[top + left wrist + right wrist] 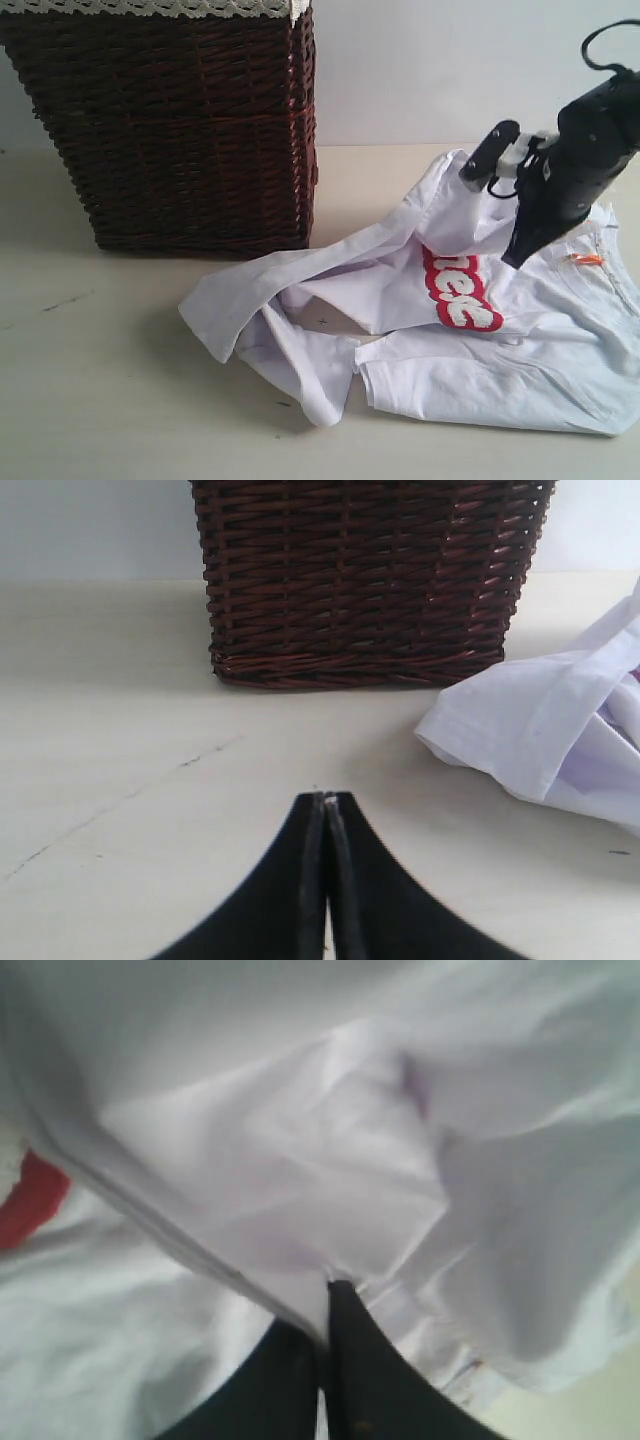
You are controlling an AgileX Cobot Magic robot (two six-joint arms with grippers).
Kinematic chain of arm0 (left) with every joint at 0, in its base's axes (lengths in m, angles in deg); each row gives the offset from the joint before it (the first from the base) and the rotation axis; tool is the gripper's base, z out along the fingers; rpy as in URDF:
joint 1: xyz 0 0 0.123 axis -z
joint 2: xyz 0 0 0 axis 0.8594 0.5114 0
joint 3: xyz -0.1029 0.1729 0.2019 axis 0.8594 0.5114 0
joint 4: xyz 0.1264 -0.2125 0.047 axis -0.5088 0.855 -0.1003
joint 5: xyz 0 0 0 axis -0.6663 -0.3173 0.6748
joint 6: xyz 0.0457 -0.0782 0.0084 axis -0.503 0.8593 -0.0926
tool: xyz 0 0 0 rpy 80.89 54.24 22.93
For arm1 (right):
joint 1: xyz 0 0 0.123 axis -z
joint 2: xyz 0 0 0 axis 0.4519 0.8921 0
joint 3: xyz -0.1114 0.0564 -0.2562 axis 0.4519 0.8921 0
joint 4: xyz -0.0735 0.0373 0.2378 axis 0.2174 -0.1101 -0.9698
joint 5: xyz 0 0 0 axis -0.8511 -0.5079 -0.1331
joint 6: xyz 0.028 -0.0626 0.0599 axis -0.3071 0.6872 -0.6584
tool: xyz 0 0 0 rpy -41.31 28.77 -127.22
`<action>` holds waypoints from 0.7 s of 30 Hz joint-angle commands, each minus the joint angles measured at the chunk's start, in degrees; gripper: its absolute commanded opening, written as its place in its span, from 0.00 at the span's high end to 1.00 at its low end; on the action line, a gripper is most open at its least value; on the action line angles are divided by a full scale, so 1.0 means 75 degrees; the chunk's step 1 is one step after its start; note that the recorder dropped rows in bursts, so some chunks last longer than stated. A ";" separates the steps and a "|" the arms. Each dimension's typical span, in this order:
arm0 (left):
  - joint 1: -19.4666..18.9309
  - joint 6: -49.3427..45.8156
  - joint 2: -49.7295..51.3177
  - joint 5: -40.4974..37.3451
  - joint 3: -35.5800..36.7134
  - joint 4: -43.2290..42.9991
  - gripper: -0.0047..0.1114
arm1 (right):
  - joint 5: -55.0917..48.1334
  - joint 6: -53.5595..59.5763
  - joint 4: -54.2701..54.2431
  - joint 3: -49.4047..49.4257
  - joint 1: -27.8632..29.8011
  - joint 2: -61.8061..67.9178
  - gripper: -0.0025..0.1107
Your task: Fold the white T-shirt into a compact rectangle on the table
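The white T-shirt (pixel 480 340) lies crumpled on the right part of the table (pixel 100 400), its red-outlined lettering (pixel 462 290) facing up and an orange tag (pixel 588 259) at the neck. My right gripper (pixel 517 260) points left, holding the shirt up behind the lettering. In the right wrist view this gripper (pixel 328 1285) is shut on a fold of the shirt (pixel 300 1160), with cloth draped over one finger. My left gripper (pixel 327 798) is shut with nothing in it, low over bare table (pixel 120 740), a little way from the shirt's hem end. It does not show in the exterior view.
A tall dark wicker basket (pixel 180 130) with a white lace-trimmed liner stands at the back left, close to the shirt's hem end. In the left wrist view the basket (pixel 360 580) stands straight ahead of the left gripper.
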 commanded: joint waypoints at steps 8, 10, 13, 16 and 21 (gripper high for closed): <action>-0.0029 0.0033 -0.0045 0.0020 -0.0005 0.0025 0.96 | 0.0402 -0.0112 -0.0145 -0.1316 -0.0011 -0.0702 0.98; -0.0029 0.0033 -0.0045 0.0020 -0.0005 0.0025 0.96 | 0.0715 -0.0409 -0.0089 -0.1713 -0.0011 -0.0702 0.98; -0.0029 0.0033 -0.0045 0.0020 -0.0005 0.0025 0.96 | 0.1400 -0.1364 0.0393 -0.2386 0.0003 -0.0605 0.98; -0.0029 0.0033 -0.0045 0.0020 -0.0005 0.0025 0.96 | 0.1895 -0.2943 0.1237 -0.3297 0.0146 -0.0173 0.98; -0.0029 0.0033 -0.0045 0.0020 -0.0005 0.0025 0.96 | 0.1714 -0.4705 0.2122 -0.4810 0.0317 0.1076 0.93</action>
